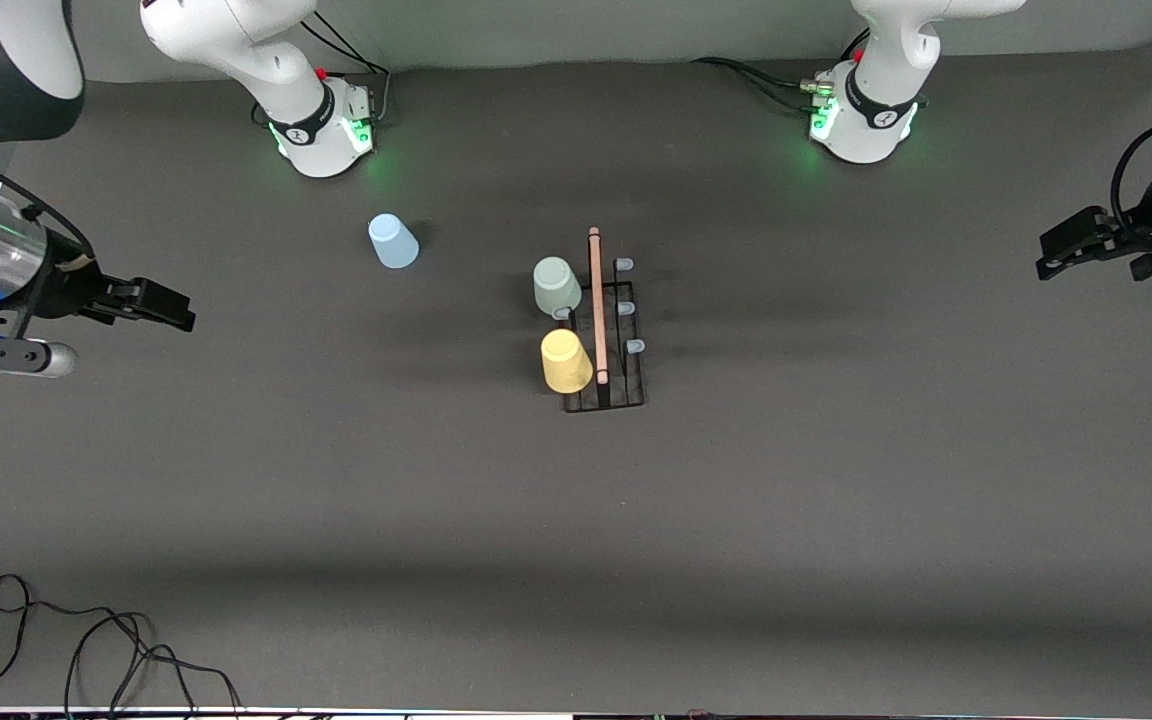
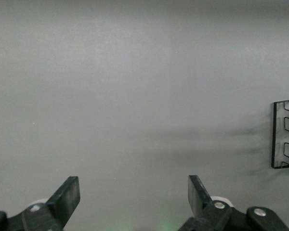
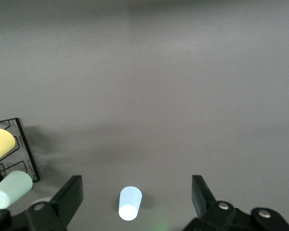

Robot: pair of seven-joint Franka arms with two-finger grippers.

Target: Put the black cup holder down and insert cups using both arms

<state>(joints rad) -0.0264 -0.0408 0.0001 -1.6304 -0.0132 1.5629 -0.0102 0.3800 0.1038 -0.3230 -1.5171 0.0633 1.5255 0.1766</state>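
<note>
The black cup holder [image 1: 604,330] stands at the table's middle, its wooden rod handle [image 1: 596,300] along the top. A pale grey-green cup [image 1: 556,286] and a yellow cup [image 1: 566,361] sit on its prongs on the side toward the right arm; four blue-capped prongs [image 1: 626,307] are bare. A light blue cup [image 1: 393,241] stands upside down on the table near the right arm's base. My right gripper [image 1: 179,315] is open and empty over the right arm's end; its wrist view [image 3: 137,184] shows the blue cup [image 3: 130,203]. My left gripper [image 1: 1046,262] is open and empty over the left arm's end [image 2: 134,180].
The arm bases [image 1: 326,125] [image 1: 861,120] stand at the table's edge farthest from the front camera. Loose black cables [image 1: 86,650] lie at the near edge toward the right arm's end. The holder's base edge [image 2: 285,134] shows in the left wrist view.
</note>
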